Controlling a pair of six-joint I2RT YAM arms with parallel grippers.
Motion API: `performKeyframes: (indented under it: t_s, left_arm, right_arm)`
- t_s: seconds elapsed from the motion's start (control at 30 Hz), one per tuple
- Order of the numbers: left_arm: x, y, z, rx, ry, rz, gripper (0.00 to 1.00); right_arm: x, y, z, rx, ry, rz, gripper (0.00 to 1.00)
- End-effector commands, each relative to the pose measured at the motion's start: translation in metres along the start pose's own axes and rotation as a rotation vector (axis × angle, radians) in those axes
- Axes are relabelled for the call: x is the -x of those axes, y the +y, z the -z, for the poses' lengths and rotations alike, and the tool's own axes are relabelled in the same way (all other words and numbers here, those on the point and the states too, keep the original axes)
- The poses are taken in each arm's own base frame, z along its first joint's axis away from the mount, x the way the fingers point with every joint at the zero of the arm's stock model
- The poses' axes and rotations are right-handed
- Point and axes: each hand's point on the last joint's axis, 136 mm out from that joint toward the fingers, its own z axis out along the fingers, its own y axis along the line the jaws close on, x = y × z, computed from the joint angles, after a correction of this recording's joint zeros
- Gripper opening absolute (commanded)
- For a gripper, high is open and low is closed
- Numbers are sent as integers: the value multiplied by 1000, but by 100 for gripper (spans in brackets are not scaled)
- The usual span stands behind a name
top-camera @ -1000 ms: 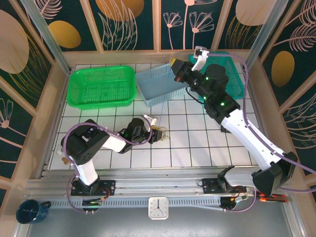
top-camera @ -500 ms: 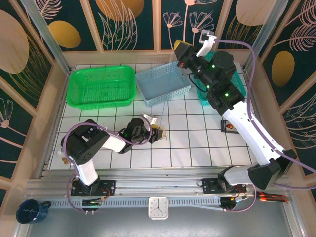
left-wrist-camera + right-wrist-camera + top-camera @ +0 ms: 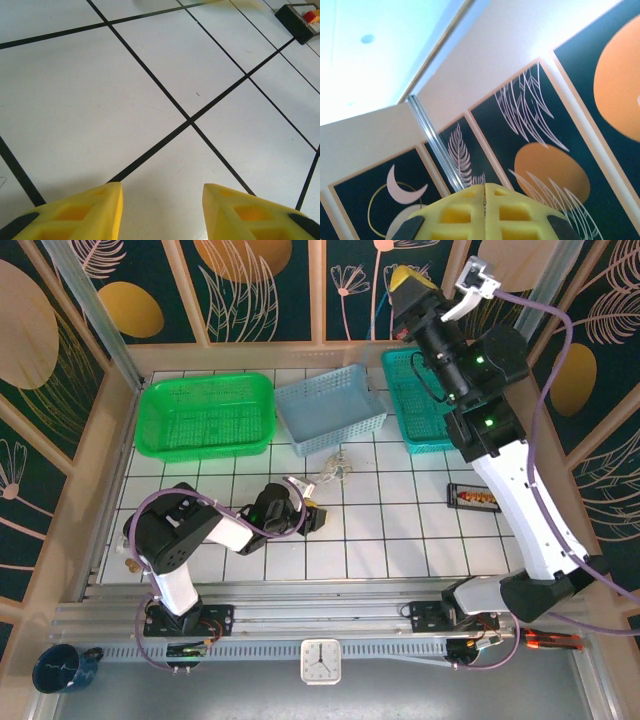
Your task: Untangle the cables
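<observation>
The cables are a small whitish-tan tangle, blurred, over the tiles just in front of the blue-grey basket. My left gripper lies low on the tiles a little to their near left. In the left wrist view my left gripper is open, with bare tile between its yellow fingers. My right gripper is raised high by the back wall, pointing up. In the right wrist view my right gripper is shut, with a thin strand in the seam between the pads. I cannot trace a wire from it down to the tangle.
Three baskets line the back of the table: green, blue-grey and teal. A small black tray lies at the right, and also shows as the black tray in the left wrist view. The right arm spans the right side.
The right arm has swung up and back, its gripper rising from over the blue-grey basket to the wall. The tangle left the left gripper's tips and moved toward the basket. The left arm stayed put.
</observation>
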Motion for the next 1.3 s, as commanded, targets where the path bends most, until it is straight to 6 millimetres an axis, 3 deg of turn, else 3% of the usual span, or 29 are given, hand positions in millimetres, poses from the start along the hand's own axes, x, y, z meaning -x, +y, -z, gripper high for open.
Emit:
performKeyframes:
  t_s: [0.0, 0.3, 0.53, 0.7, 0.9, 1.1, 1.27]
  left_arm:
    - [-13, 1, -1, -2, 37, 18, 46]
    - [8, -8, 10, -9, -18, 18, 53]
    - [46, -25, 28, -30, -109, -16, 67]
    - [68, -36, 31, -52, -144, -42, 72]
    - [85, -39, 21, -53, -160, -67, 76]
    - [86, -26, 3, 4, -145, -81, 76]
    - [71, -9, -16, 52, -100, -78, 65]
  right_arm:
    - [31, 20, 8, 63, -77, 8, 0]
    - [9, 11, 9, 60, -21, -18, 0]
    - [-13, 1, 14, 54, 28, -51, 0]
    - [-29, -2, 15, 67, 61, -87, 0]
    - [-59, -5, 17, 89, 119, -152, 0]
    - [-92, -2, 23, 94, 181, -186, 0]
    - [-109, 12, 30, 120, 217, -204, 0]
